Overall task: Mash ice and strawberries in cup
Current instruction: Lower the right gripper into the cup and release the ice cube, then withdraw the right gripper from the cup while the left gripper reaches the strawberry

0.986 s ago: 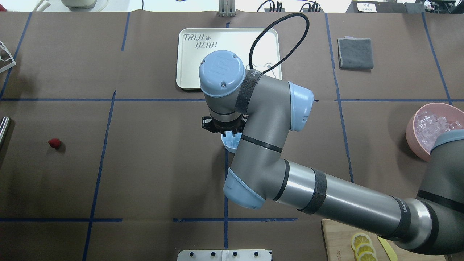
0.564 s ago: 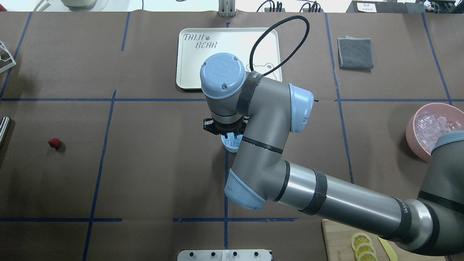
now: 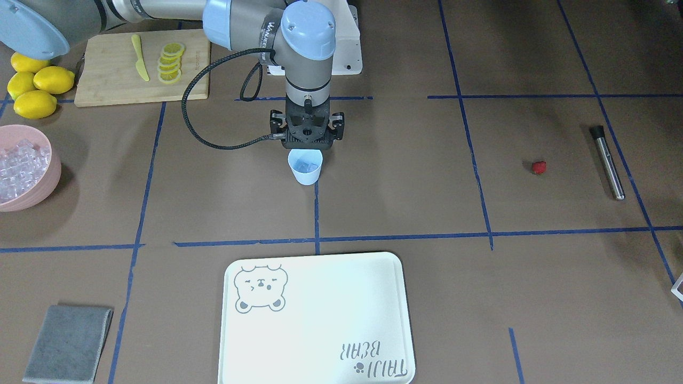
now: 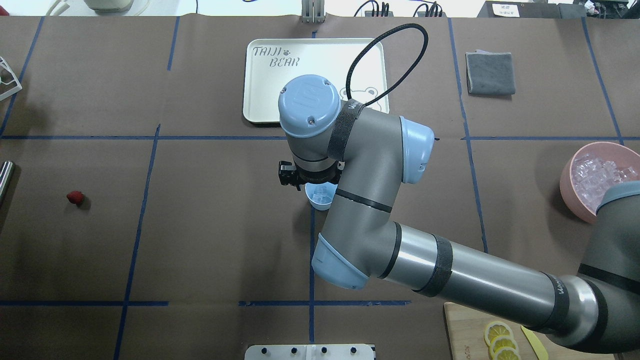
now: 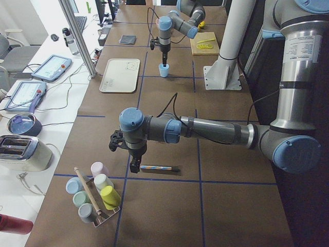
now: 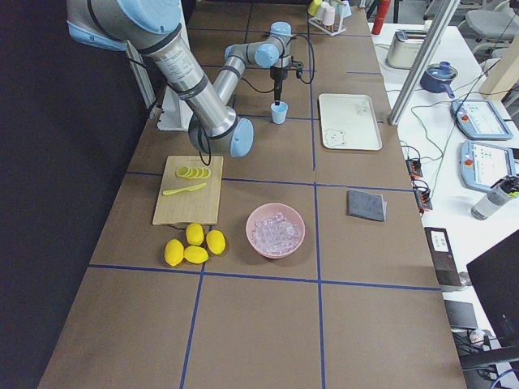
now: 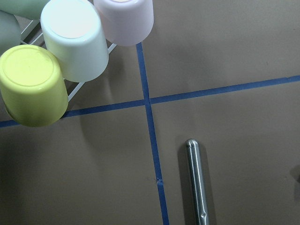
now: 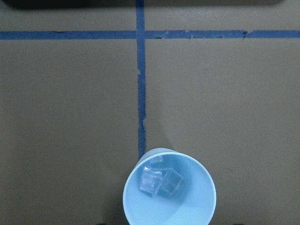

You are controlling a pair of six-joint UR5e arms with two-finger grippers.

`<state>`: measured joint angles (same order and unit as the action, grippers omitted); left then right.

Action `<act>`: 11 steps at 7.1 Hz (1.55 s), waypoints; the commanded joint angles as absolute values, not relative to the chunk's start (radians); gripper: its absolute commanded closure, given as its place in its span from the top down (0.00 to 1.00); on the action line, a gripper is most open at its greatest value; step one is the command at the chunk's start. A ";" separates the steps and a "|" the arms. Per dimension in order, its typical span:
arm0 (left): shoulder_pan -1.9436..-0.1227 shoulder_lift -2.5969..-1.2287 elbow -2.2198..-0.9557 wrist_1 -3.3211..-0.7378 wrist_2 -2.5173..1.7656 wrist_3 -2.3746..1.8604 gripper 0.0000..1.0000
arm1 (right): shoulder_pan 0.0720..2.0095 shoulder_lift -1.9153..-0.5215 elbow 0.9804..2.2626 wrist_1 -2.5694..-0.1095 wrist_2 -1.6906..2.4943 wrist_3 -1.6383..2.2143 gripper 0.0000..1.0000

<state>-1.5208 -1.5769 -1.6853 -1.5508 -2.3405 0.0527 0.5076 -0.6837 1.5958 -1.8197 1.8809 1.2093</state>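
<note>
The light blue cup (image 3: 305,166) stands at the table's middle on a blue tape line, with a few ice cubes (image 8: 159,180) inside. My right gripper (image 3: 306,146) hangs just above the cup, jaws spread and empty; only the near side of the cup (image 4: 319,196) shows under my wrist in the overhead view. More ice (image 3: 16,160) fills the pink bowl (image 3: 45,186). The strawberry (image 3: 539,167) lies alone on the table, also seen overhead (image 4: 75,197). My left gripper (image 5: 134,165) hangs above a steel muddler (image 7: 197,183); I cannot tell if it is open.
A white bear tray (image 3: 320,314) lies beyond the cup. A grey cloth (image 3: 66,344) lies near it. A cutting board (image 3: 106,80) holds lemon slices and a yellow knife, with whole lemons (image 3: 34,85) beside it. A rack of cups (image 7: 70,42) stands by the muddler.
My right wrist has shifted slightly, and more of the cup's opening now shows, with ice inside. The strawberry has not moved.
</note>
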 commanded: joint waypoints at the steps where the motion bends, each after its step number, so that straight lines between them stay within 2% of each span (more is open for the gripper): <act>1: -1.471 -1.580 -1.698 -1.551 -2.330 0.055 1.00 | 0.543 -0.692 1.646 -1.822 1.885 1.209 0.99; 4: -1.405 -1.578 -1.770 -1.572 -2.327 -0.031 1.00 | 0.690 -0.869 1.866 -1.821 1.937 1.101 0.99; 6: -1.297 -1.516 -1.798 -1.803 -2.316 -0.296 1.00 | 0.867 -0.996 1.940 -1.813 2.076 0.860 0.99; 8: -1.131 -1.450 -1.795 -2.087 -2.216 -0.658 1.00 | 1.077 -1.150 1.947 -1.810 2.207 0.555 0.99; 9: -1.049 -1.450 -1.795 -2.135 -2.145 -0.780 1.00 | 1.174 -1.236 1.934 -1.810 2.232 0.381 0.99; 11: -0.936 -1.451 -1.780 -2.208 -2.048 -0.901 1.00 | 1.312 -1.319 1.867 -1.810 2.307 0.154 0.99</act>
<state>-1.0041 -1.4514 -1.7903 -2.1566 -2.1043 -0.8174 1.2285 -1.2658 1.9039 -1.8102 2.2592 0.2941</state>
